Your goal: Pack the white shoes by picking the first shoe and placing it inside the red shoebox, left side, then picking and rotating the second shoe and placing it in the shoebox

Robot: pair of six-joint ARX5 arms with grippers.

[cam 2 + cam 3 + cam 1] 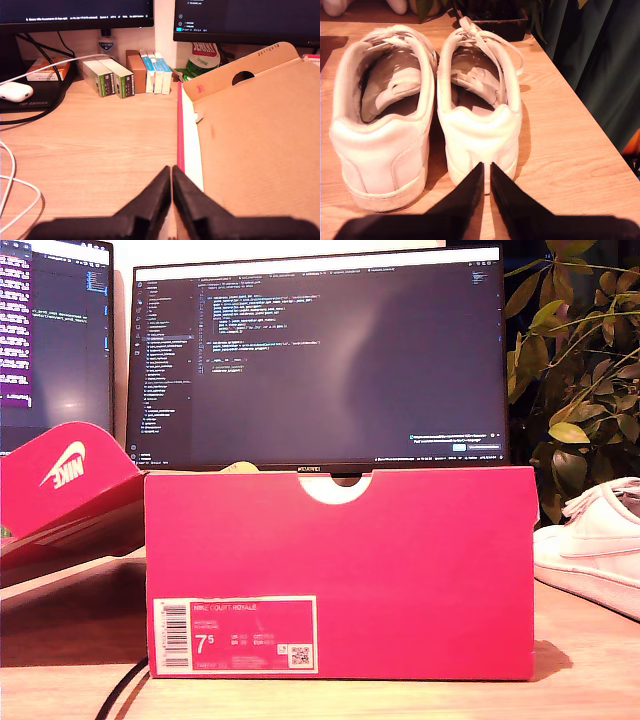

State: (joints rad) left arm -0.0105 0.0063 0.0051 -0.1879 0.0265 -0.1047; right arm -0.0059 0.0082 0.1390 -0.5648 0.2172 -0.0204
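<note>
White shoes [427,105], pair, on worktop [560,150] beside red shoebox [340,570], exterior view's right: light, soft-collared, stiff-soled; grasp heel collar; my second gripper [486,175] closed, empty, behind heels.

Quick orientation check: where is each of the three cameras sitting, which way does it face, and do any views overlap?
Exterior view: low on the desk, facing the bright red cardboard shoebox; no arm shows.
First wrist view: behind my first gripper, jaws together, looking along the brown box lid's inside.
Second wrist view: behind my second gripper, jaws together, facing the white leather sneakers' heels.
Shared: sneakers, at the exterior view's right.
</note>
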